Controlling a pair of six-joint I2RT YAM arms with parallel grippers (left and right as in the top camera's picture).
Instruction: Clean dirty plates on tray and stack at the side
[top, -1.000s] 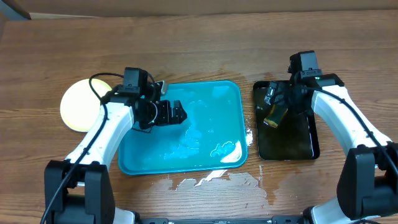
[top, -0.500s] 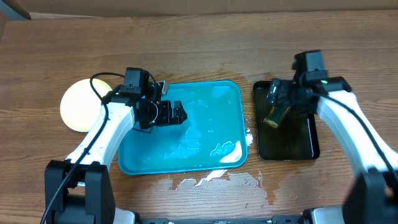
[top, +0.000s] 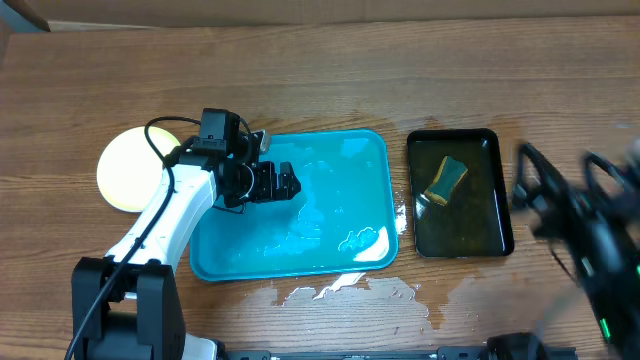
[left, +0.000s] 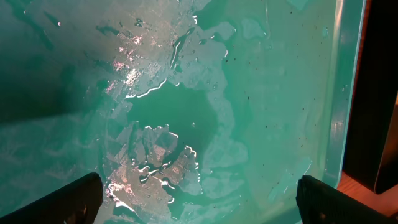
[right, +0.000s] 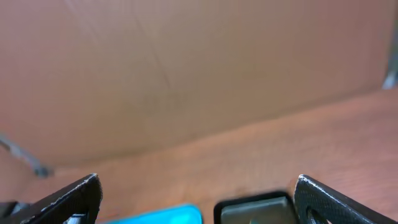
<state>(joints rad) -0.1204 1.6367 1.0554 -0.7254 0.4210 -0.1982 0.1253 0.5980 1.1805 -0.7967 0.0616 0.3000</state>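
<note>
The turquoise tray (top: 345, 160) lies mid-table, wet and foamy, with no plate showing on it. One pale yellow plate (top: 122, 170) rests on the wood to its left; I cannot tell whether others lie under it. My left gripper (top: 283, 183) hovers over the tray's left half, open. In the left wrist view the left gripper (left: 202, 202) has only the soapy tray floor (left: 261, 93) between its fingertips. My right arm (top: 585, 225) is a blur at the far right. The right gripper (right: 199, 199) is open and empty, and faces the table's back.
A black tray (top: 490, 235) holding dark water and a yellow-green sponge (top: 445, 180) sits right of the turquoise tray. Spilled water (top: 345, 290) pools on the wood in front of the tray. A cardboard wall (right: 186, 74) stands behind the table.
My right arm has swung away from above the sponge, moving right and upward. The sponge stays in the black tray. The left arm has not moved.
</note>
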